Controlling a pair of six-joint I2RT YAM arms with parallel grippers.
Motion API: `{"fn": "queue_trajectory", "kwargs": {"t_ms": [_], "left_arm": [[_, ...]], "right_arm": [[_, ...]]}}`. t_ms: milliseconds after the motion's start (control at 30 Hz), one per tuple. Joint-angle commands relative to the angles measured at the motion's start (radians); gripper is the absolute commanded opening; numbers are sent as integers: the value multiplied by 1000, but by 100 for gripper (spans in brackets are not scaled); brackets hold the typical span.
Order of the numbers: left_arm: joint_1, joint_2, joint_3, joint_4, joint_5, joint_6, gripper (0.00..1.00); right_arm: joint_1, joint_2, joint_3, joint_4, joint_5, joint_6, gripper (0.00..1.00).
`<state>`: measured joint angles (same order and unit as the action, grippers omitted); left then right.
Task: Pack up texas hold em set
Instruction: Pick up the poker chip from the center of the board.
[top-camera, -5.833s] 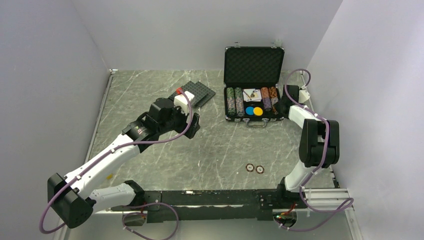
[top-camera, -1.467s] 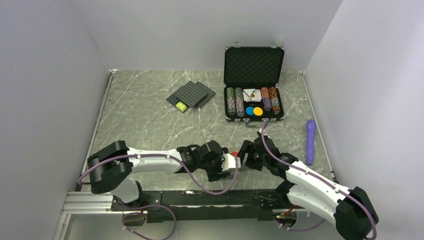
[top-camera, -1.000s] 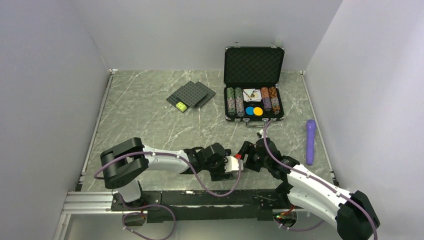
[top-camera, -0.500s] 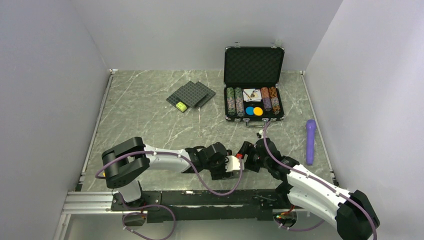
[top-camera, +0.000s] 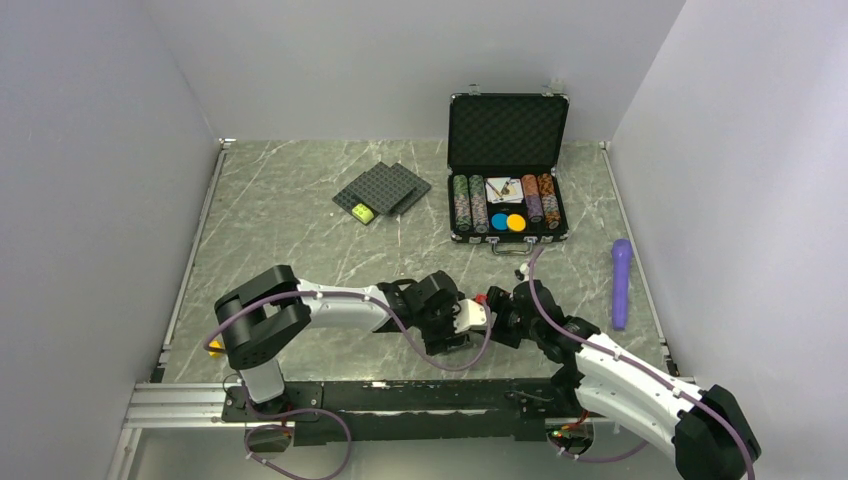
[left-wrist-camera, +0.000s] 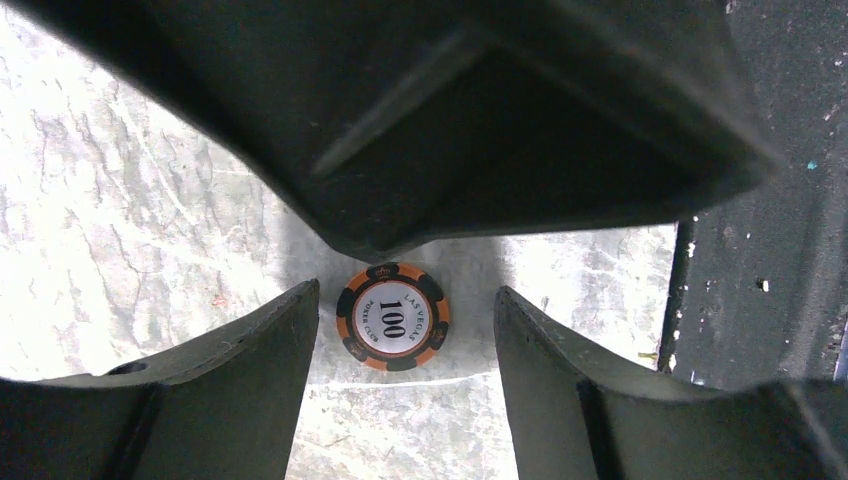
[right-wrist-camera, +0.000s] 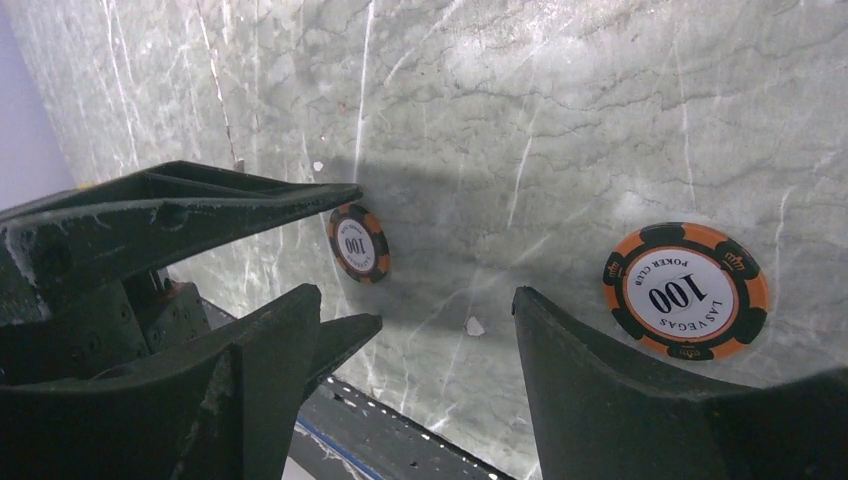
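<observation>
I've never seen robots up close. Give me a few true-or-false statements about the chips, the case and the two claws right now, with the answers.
1. The briefcase is open. True.
2. The left gripper holds a chip in the air. False: the chip lies flat on the table between its open fingers.
3. Both loose chips read 100. True; the second chip lies near the right gripper.
4. The right gripper is clamped on a chip. False: its jaws are open with nothing between them.
5. The purple object is in the briefcase. False: it lies on the table, right of the case.
</observation>
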<state>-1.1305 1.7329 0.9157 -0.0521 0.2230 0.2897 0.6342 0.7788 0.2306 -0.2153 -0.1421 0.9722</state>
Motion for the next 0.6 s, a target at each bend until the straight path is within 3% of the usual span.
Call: {"fn": "queue_trajectory", "kwargs": {"t_ms": [0, 567], "left_arm": [[32, 54, 0, -111, 34, -2, 68], [37, 49, 5, -257, 35, -21, 62]], "right_arm": [[-2, -10, -7, 37, -19, 10, 75], [-2, -33, -33, 54, -25, 23, 75]]}}
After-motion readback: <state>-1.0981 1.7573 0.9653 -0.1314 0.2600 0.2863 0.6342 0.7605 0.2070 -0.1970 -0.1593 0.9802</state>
